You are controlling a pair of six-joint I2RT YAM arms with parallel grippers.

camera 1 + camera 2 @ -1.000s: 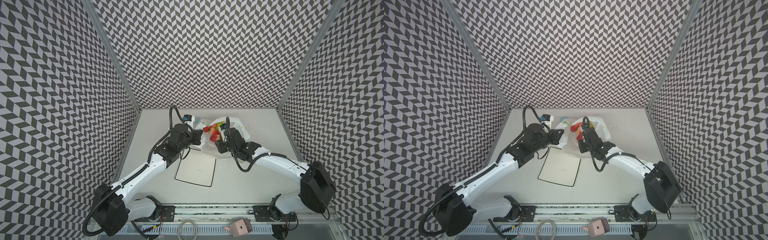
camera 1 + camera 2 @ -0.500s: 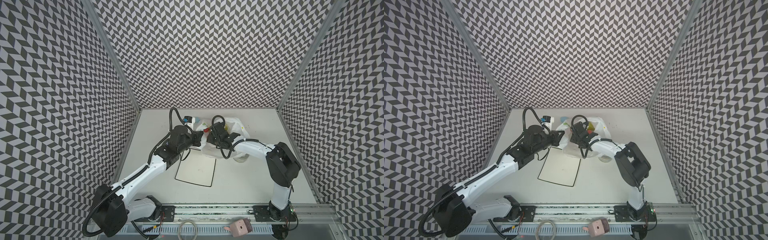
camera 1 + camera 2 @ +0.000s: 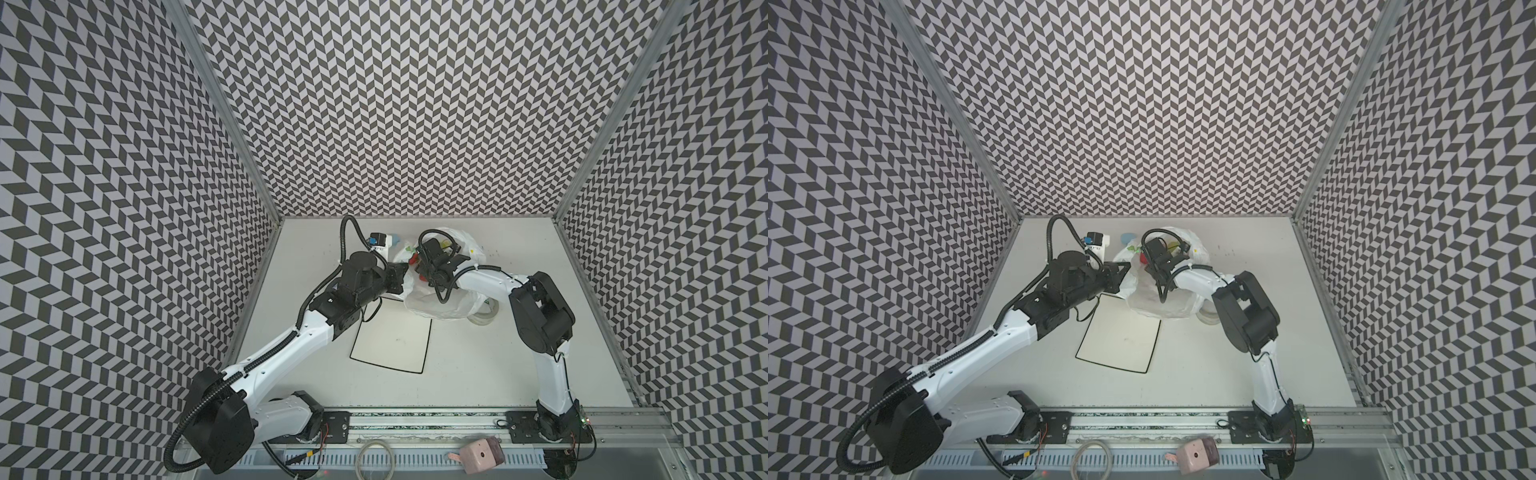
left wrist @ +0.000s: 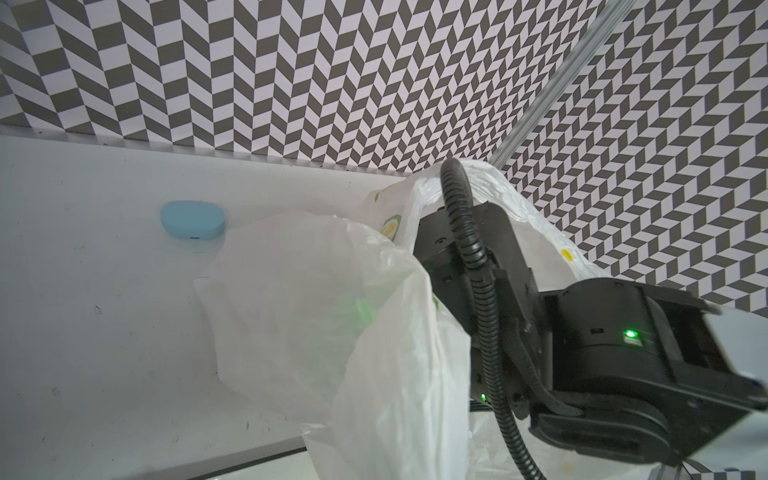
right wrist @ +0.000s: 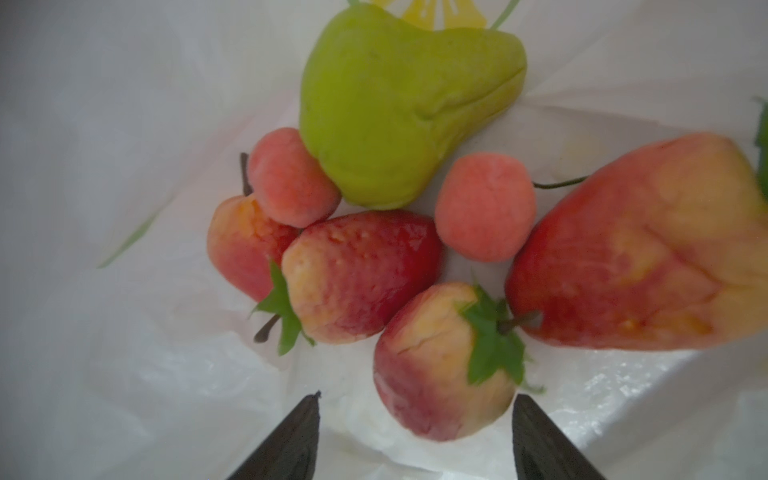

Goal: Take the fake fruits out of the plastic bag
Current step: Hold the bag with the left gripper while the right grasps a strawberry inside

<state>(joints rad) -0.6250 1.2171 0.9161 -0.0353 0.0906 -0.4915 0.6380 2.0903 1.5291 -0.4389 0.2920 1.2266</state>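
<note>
Folding in at the elbow within the last second, the right arm (image 3: pixel 486 282) has gone from a long stretch to a tucked reach in both top views. Its wrist end is now sunk in the mouth of the plastic bag (image 3: pixel 436 309). The bag lies near the middle of the table's (image 3: pixel 540 353) far edge and overlaps the far corner of the square plate (image 3: pixel 390 345). The left hand (image 3: pixel 400 277) has stayed put, clenched on the bag's rim and holding the mouth open.

The left wrist view shows the raised film with the right arm's black wrist sunk behind it. A light-blue blob (image 4: pixel 193 219) sits on the table just beyond the bag.

The right wrist view looks along the right hand (image 5: pixel 415 401), released and empty, its jaws spread wider than a moment ago. The nearest strawberry (image 5: pixel 444 365) lies just ahead of the tips. Beyond it lie three more strawberries (image 5: pixel 361 274), the pear (image 5: pixel 399 104) and two small round pink fruits (image 5: pixel 484 208). All the fake fruits are still in the bag, so this looks like the setup for a first grasp.
</note>
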